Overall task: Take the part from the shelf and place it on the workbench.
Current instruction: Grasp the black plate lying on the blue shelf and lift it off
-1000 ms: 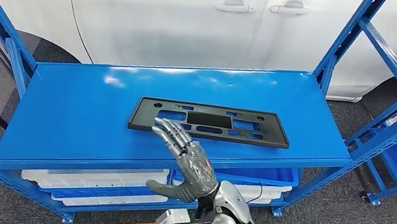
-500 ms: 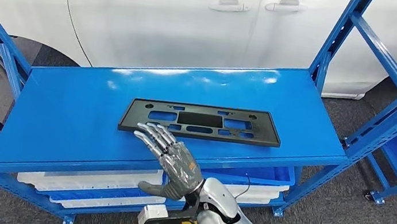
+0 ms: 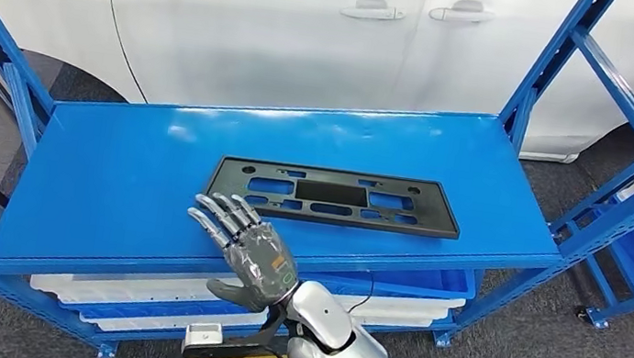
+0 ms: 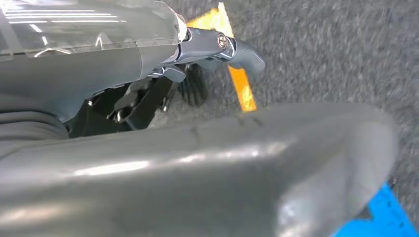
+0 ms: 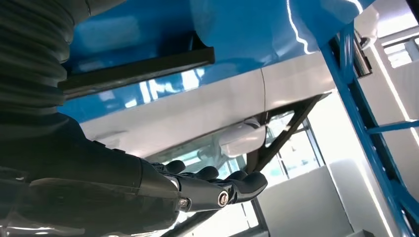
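The flat black plastic part with rectangular cut-outs [image 3: 334,196] lies on the top of the blue metal shelf [image 3: 110,179]. The right hand [image 3: 246,247], empty with fingers spread, hovers at the part's near left corner. The left hand [image 4: 217,47] hangs over grey floor; its state is unclear.

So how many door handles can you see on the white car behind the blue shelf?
2: one white door handle left of the door seam, the other white door handle just right of it, both above the shelf. More may be hidden.

You see: black part [image 3: 334,195], glossy blue shelf [image 3: 128,182], white car [image 3: 269,25], grey hand [image 3: 252,254], yellow floor stripe [image 4: 239,79].
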